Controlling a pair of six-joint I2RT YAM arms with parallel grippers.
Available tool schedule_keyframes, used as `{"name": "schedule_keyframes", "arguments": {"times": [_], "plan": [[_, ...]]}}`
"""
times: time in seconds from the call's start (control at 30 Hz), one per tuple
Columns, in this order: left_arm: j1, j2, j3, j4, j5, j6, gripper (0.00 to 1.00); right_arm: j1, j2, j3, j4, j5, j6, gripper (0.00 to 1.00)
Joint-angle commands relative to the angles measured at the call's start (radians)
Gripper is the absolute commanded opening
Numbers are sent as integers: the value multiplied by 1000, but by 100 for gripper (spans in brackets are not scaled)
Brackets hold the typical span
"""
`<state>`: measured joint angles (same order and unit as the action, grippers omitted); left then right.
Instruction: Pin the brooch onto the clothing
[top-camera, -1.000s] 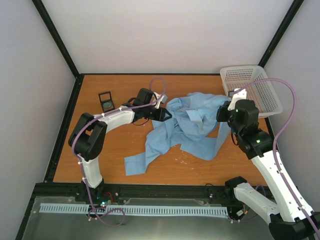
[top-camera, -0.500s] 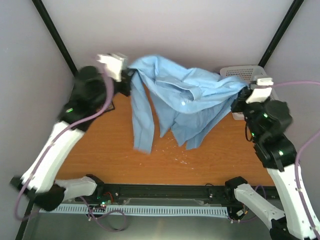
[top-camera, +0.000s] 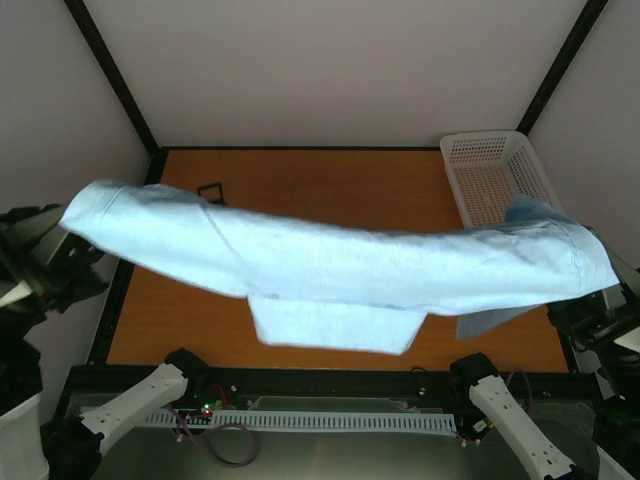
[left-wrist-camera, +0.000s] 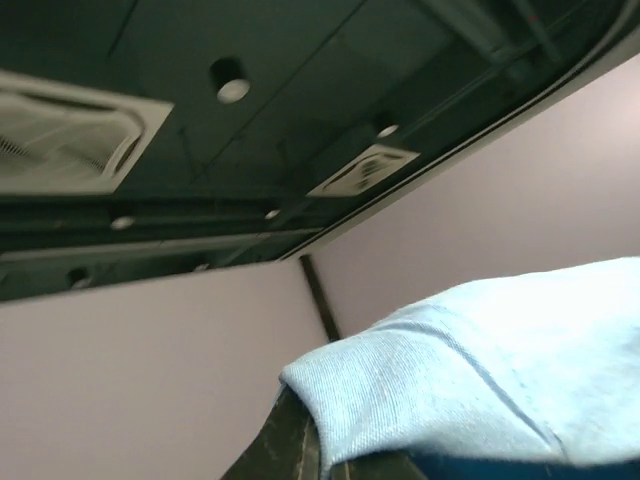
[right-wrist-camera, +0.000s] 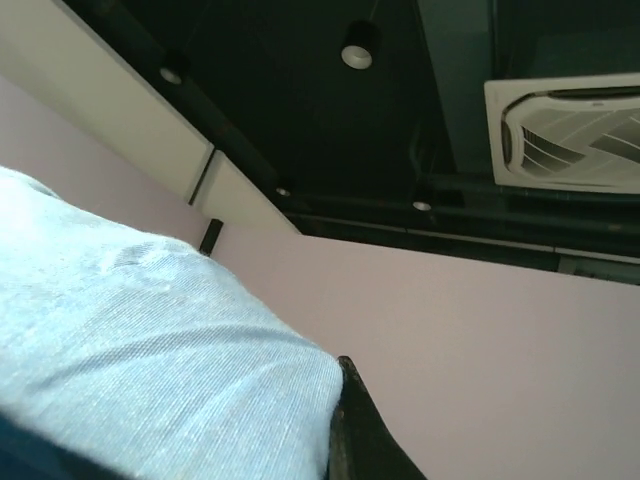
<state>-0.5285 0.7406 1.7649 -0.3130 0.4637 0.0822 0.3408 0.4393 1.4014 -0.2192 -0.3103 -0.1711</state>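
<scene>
The clothing, a light blue shirt, hangs stretched in a long band high above the table, from the far left to the far right of the top view. My left gripper is shut on its left end; in the left wrist view the cloth folds over a dark finger. My right gripper is shut on the right end, where the cloth lies against a dark finger. Both wrist cameras point up at the ceiling. The brooch is hidden.
A white mesh basket stands at the back right of the wooden table. The rim of a small black box shows just above the shirt at the back left. The arm bases sit at the near edge.
Both arms have lifted the shirt off the table and swung apart toward the left and right sides. It has gone from a crumpled heap to a taut band close under the top camera.
</scene>
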Motion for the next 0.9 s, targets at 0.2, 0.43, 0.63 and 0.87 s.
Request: {"name": "schedule_keyframes", "arguments": {"times": [0.2,0.43,0.63,0.87], "plan": [[37,467,-143,-55,-896,-231,1,-3,434,-122,64,610,41,2],[259,987,-52,-217,-734,-420,38,-45,997,-195,109,806,-8,63],[269,1066,47,-373,-694,-332,100,-79,1169,-64,-285,711,185,97],[255,780,-309,-221,-294,-309,100,-79,1020,-209,-320,202,207,100]]}}
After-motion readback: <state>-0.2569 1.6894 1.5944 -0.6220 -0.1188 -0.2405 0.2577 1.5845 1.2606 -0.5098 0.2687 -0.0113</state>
